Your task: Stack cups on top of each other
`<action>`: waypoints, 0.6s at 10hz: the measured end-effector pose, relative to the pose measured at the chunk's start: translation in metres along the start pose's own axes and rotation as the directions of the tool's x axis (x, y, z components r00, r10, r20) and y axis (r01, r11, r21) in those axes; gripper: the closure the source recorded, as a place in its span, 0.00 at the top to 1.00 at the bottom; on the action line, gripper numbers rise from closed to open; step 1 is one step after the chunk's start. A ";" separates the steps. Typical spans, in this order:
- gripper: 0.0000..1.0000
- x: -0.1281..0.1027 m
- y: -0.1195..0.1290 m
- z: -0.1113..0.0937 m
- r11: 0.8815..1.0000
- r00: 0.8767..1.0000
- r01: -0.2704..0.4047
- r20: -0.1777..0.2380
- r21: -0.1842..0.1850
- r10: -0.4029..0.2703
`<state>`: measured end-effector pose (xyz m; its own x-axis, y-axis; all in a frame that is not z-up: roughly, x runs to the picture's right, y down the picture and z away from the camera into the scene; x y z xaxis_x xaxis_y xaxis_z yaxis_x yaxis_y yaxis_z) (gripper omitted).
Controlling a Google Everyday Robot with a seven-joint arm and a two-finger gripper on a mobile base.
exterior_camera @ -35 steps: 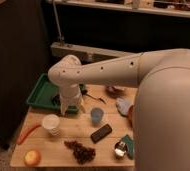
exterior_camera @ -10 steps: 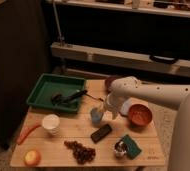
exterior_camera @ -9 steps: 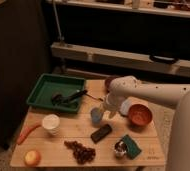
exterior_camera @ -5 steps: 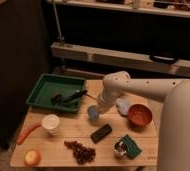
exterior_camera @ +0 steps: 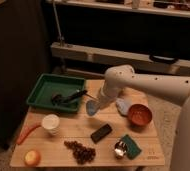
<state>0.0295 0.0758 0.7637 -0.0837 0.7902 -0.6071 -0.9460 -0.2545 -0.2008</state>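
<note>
The light-blue cup (exterior_camera: 90,107) is at the middle of the wooden table (exterior_camera: 78,131), tilted and slightly raised. My gripper (exterior_camera: 98,103) is at its right side, under the white arm (exterior_camera: 119,82), and looks shut on it. The white cup (exterior_camera: 51,123) stands upright on the table to the left front, about a hand's width from the blue cup. Most of the fingers are hidden behind the wrist and the cup.
A green tray (exterior_camera: 45,90) holding dark utensils lies at the back left. An orange-red bowl (exterior_camera: 139,115) and a pale crumpled thing (exterior_camera: 122,106) sit at the right. A dark block (exterior_camera: 101,133), grapes (exterior_camera: 80,151), an apple (exterior_camera: 32,157), a carrot (exterior_camera: 27,134) and a green sponge (exterior_camera: 131,146) lie in front.
My arm has stayed near the light-blue cup. The cup now tilts and sits a little higher and further left than before.
</note>
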 end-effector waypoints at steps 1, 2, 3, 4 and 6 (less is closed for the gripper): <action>0.00 0.003 0.014 -0.021 1.000 1.000 0.029 0.007 0.003 -0.029; 0.00 0.004 0.032 -0.038 0.998 0.998 0.067 0.011 0.004 -0.067; 0.00 0.004 0.051 -0.051 0.995 0.995 0.103 0.009 0.006 -0.103; 0.00 0.001 0.084 -0.061 0.987 0.987 0.160 0.002 0.002 -0.160; 0.00 -0.002 0.136 -0.058 0.970 0.970 0.244 -0.020 -0.008 -0.244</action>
<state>-0.0804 0.0075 0.6931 0.1562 0.8170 -0.5551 -0.9354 -0.0581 -0.3487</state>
